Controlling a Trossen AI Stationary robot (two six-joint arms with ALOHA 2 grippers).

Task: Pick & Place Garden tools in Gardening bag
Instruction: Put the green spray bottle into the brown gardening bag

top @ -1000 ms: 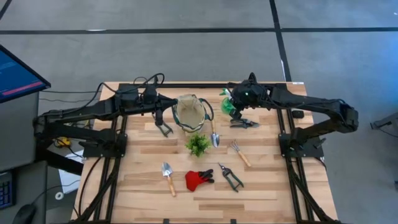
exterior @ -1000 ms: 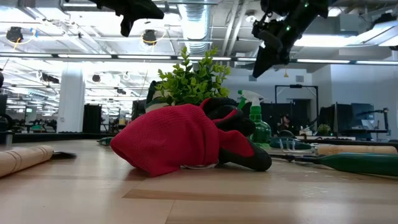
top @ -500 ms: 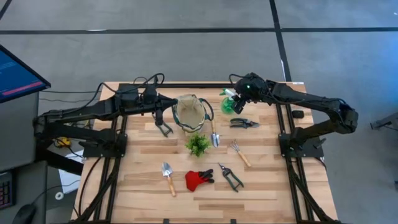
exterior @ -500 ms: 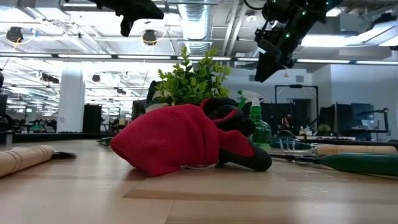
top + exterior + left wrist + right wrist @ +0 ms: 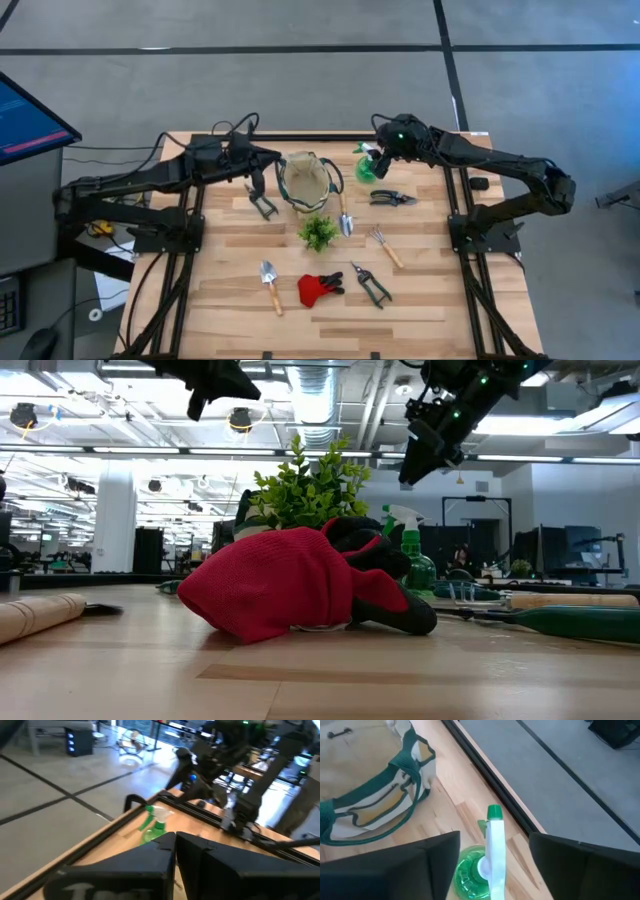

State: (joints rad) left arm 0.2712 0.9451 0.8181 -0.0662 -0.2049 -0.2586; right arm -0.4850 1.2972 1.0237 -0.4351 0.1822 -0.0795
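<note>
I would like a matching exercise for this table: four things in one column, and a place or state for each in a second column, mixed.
Things:
1. green spray bottle
2. gardening bag
3. red gloves
4. left gripper

Places or states:
A. near the front edge, between a trowel and shears
B. shut, raised beside the bag
C. right under the open right gripper
D. stands just behind the leafy plant

Pairs: 1-C, 2-D, 3-A, 4-B

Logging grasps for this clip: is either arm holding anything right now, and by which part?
Nothing is held. The right gripper hangs open above the green spray bottle, jaws either side of its top but not touching. The left gripper is shut and empty beside the bag.
</note>
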